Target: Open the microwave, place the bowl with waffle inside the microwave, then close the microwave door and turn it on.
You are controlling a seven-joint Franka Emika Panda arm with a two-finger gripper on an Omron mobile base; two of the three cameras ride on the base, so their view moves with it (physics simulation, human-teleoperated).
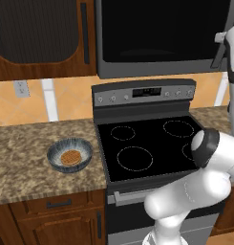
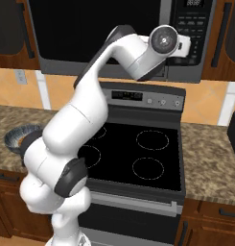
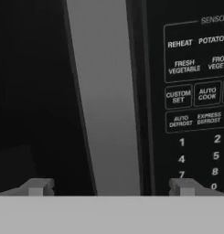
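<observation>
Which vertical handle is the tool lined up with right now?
The microwave's grey handle beside the keypad, rising between the open tool's fingertips; the dark cabinet door handle hangs further left.

The white arm reaches up and forward, its gripper [image 3: 111, 186] spread wide, holding nothing.

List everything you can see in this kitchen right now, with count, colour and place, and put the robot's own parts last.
black over-range microwave: one, dark glass door shut, above the stove
grey vertical microwave handle: one, left of the keypad
microwave keypad: one, black with white labels, right of the handle
black-topped stove: one, four rings, below the microwave
blue-grey streaked bowl: one, on the counter left of the stove
orange-brown round waffle: one, inside the bowl
speckled brown stone counter: both sides of the stove
brown wooden cabinets: above and below the counter
end effector: one, open, fingertips either side of the handle
</observation>
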